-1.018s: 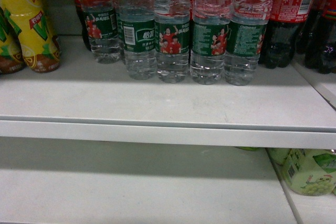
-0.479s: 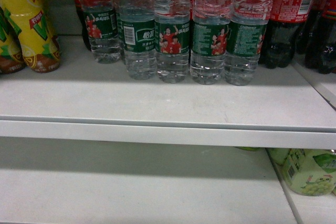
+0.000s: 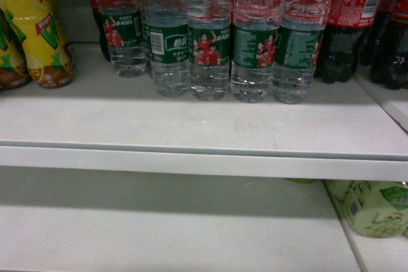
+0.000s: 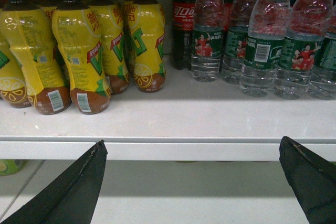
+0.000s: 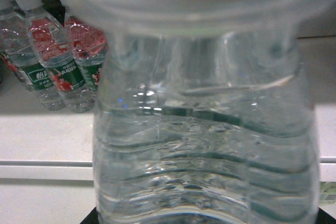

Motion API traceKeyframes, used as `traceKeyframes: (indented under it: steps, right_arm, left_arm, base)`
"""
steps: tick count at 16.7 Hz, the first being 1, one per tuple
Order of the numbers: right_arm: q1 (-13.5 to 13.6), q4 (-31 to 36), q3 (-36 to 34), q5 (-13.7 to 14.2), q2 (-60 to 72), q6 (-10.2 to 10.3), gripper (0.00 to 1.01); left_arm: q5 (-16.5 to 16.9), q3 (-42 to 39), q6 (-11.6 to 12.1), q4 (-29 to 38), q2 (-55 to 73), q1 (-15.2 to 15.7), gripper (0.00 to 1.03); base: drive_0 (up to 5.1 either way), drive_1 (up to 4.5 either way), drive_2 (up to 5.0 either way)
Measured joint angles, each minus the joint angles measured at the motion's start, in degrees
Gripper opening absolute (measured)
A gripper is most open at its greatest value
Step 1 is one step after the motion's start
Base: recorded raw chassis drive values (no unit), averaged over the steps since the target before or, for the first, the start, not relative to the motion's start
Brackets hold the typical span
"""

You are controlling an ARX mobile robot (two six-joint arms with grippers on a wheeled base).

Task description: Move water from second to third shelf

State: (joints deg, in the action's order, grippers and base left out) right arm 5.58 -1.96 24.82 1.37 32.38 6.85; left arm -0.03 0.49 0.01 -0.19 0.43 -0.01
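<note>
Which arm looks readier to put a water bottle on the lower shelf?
The right: a water bottle fills its wrist view, seemingly already held. The left fingers stand open and empty before the shelf.

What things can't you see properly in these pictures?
- Right gripper: right wrist view, hidden behind the blurry close-up water bottle, so its grip can't be judged.
- Water bottle caps: head view, cut off by the top edge above the row.
- Green drink: head view, cut off by the right edge.
</note>
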Motion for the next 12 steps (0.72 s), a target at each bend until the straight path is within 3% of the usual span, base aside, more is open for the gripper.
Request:
traceKeyframes:
  steps: [12]
  right_arm:
    - [0.0, -0.2, -0.2, 0.0, 0.0, 0.0, 0.43]
  left_arm:
    - [-0.1, 0.0, 0.0, -0.1, 0.0, 0.0, 0.98]
  base:
    - [0.0, 0.0, 0.0]
